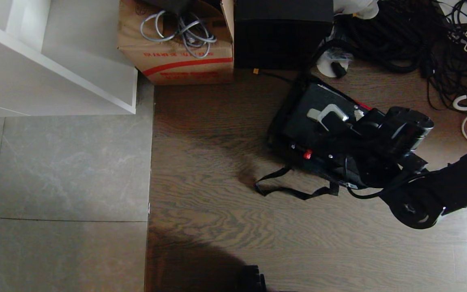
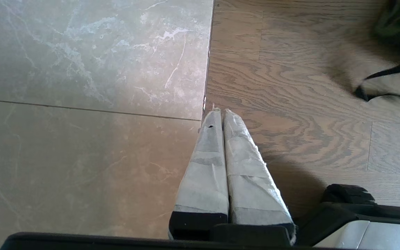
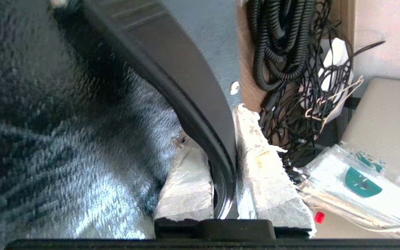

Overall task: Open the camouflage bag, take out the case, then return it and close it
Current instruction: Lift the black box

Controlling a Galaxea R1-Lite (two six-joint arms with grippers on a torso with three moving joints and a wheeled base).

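Head view places the camouflage bag (image 1: 298, 170) on the wood floor (image 1: 209, 227) at far right, boxed in by a cardboard box (image 1: 176, 44), a black box (image 1: 282, 32) and cables (image 1: 399, 36) beyond; open floor lies left and near. The right gripper (image 3: 225, 163) pinches the handle (image 3: 193, 104) of the case (image 1: 310, 117) lying in the bag. The left gripper (image 2: 221, 114), pressed together, hangs over the tile seam (image 2: 208, 52).

One camouflage bag (image 1: 298, 162), one case (image 1: 314, 117), one cardboard box (image 1: 176, 48) and one taller black box (image 1: 282, 32) are counted on the floor (image 1: 217, 227).
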